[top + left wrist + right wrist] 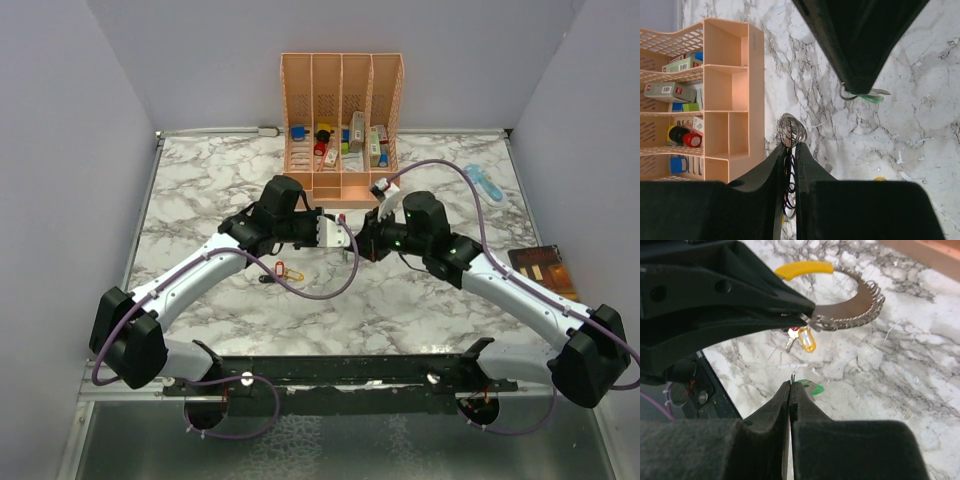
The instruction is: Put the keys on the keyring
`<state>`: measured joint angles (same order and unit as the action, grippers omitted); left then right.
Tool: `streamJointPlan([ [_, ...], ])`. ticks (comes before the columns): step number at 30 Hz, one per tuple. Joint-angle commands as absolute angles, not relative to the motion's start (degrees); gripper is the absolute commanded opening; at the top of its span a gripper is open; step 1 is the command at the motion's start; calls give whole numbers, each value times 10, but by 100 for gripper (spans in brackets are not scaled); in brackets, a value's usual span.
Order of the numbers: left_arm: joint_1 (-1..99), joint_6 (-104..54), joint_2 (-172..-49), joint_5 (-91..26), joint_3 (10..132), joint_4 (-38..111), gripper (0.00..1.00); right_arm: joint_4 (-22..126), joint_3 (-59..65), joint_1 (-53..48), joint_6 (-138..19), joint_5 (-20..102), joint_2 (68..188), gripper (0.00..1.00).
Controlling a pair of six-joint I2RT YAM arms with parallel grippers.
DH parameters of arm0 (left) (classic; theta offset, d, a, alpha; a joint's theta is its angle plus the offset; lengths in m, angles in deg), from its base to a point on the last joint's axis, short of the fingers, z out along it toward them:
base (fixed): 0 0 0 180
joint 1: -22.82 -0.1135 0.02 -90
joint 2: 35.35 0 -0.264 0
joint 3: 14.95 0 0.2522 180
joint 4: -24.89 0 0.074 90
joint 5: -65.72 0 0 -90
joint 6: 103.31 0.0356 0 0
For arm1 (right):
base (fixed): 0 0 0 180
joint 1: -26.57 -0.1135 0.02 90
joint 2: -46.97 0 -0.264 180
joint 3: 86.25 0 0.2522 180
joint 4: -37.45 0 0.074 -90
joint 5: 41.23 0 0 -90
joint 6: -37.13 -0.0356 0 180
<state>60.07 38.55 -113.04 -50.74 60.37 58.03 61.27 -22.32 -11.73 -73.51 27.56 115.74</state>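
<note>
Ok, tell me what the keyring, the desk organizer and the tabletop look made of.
Keyring: silvery metal links, shiny with glints, plus a smooth yellow band, probably plastic.
Desk organizer: matte peach plastic by the look, moulded with perforated walls.
Tabletop: white with grey veining, a marble look. Whether it is real stone or a printed laminate cannot be told.

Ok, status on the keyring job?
Left tool shut on keyring. Right tool shut on green-tagged key, not threaded. Other keys on table, nothing blocking.

Keyring [866,304]: bright silvery metal, part yellow plastic. Key [790,341]: metal, glossy green plastic tag. Table [420,310]: smooth marble-look surface; organizer [341,95]: matt peach plastic, perforated.
</note>
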Motion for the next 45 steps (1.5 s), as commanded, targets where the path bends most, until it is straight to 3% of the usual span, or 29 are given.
streamJointPlan([
  [1, 611, 401, -1106, -491, 600, 579, 0, 553, -214, -120, -716, 325, 1143, 1],
  [24, 624, 386, -1116, -455, 606, 582, 0, 625, -119, -151, -745, 370, 1214, 1],
  [45, 625, 368, -1114, -467, 616, 584, 0, 656, -120, -155, -763, 384, 1220, 1],
])
